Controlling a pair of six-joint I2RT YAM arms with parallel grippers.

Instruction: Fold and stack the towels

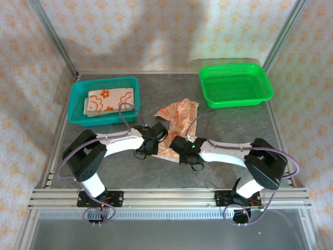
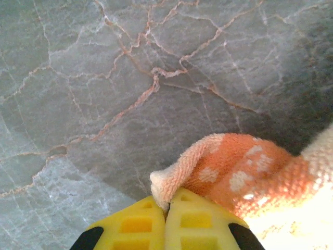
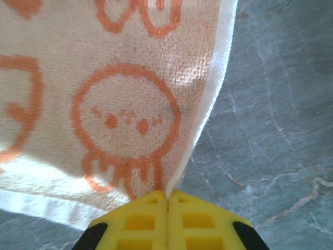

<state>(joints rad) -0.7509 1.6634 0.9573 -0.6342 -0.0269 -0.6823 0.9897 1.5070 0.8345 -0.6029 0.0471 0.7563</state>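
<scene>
The gripper point(image 3: 167, 200), jaws pressed together, pinches a towel point(image 3: 104, 94) by its corner. The cream cloth, printed with an orange tentacled face, spreads up and left of it. Grey table point(image 3: 276, 130) lies to its right.

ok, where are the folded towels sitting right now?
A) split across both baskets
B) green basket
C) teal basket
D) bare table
C: the folded towels lie in the teal basket at the far left, while the green basket at the far right has nothing but its mesh floor on show.
</scene>
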